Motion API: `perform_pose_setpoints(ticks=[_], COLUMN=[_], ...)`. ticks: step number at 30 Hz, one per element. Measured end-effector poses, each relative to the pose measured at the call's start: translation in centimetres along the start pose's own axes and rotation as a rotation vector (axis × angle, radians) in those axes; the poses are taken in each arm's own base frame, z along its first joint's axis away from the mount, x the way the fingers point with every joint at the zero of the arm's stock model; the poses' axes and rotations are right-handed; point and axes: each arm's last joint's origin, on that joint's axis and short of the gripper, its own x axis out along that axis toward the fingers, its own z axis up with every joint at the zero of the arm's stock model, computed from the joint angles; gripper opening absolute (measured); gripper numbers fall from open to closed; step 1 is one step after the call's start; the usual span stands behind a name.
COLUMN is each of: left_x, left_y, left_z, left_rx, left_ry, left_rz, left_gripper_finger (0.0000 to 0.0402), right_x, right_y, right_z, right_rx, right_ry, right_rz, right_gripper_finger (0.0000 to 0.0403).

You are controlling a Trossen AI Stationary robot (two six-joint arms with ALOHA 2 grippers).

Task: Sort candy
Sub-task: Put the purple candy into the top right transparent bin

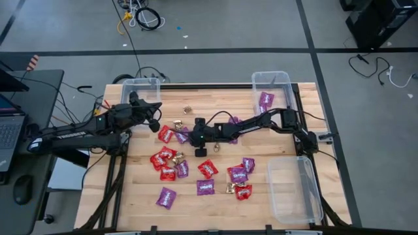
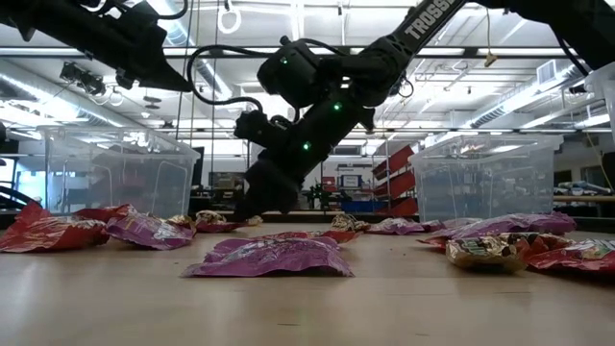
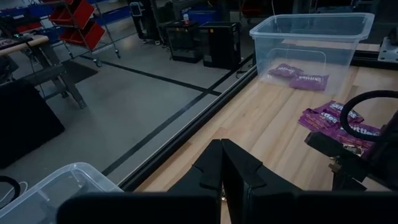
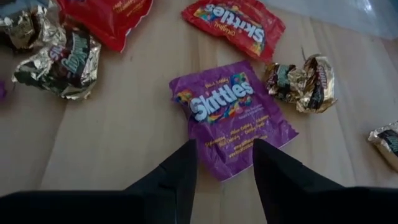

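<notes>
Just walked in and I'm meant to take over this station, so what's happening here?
Two dark arms are sorting sweets on a wooden table. The right tool is open, its fingers straddling the edge of a flat purple Skittles packet lying on the wood, not gripped. The left tool is shut, empty, near the left clear plastic bin. Purple packets already lie in another clear bin.

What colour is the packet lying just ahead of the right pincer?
Purple packet, with white Skittles lettering; the right wrist view shows it best.
</notes>
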Motion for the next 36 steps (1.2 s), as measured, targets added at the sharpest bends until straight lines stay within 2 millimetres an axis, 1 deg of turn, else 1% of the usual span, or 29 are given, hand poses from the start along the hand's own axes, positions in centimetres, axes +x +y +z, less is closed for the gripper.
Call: perform_pose_setpoints(ticks=[8, 12, 20, 24, 30, 36], left_x=[0.0, 0.0, 0.0, 0.0, 0.0, 0.0], left_y=[0.0, 0.0, 0.0, 0.0, 0.0, 0.0], left_z=[0.0, 0.0, 0.0, 0.0, -0.1, -0.1], left_rx=[0.000, -0.001, 0.001, 0.002, 0.002, 0.003], left_ry=[0.000, 0.000, 0.004, 0.004, 0.005, 0.006], left_rz=[0.000, 0.000, 0.000, 0.000, 0.000, 0.000], left_gripper_finger=[0.0009, 0.0009, 0.0009, 0.0009, 0.0009, 0.0009], right_x=[0.1, 0.2, 2.0, 2.0, 1.9, 1.9], right_y=[0.1, -0.3, -0.2, -0.1, -0.1, -0.1], right_z=[-0.9, -0.8, -2.0, -2.1, -2.0, -2.1], right_rx=[0.009, 0.034, 0.070, 0.074, 0.071, 0.071], right_ry=[0.027, 0.007, 0.001, 0.007, 0.003, 0.002], right_rz=[0.004, -0.005, 0.015, 0.008, 0.008, 0.039], right_gripper_finger=[0.0140, 0.0135, 0.0122, 0.0112, 0.0075, 0.0015])
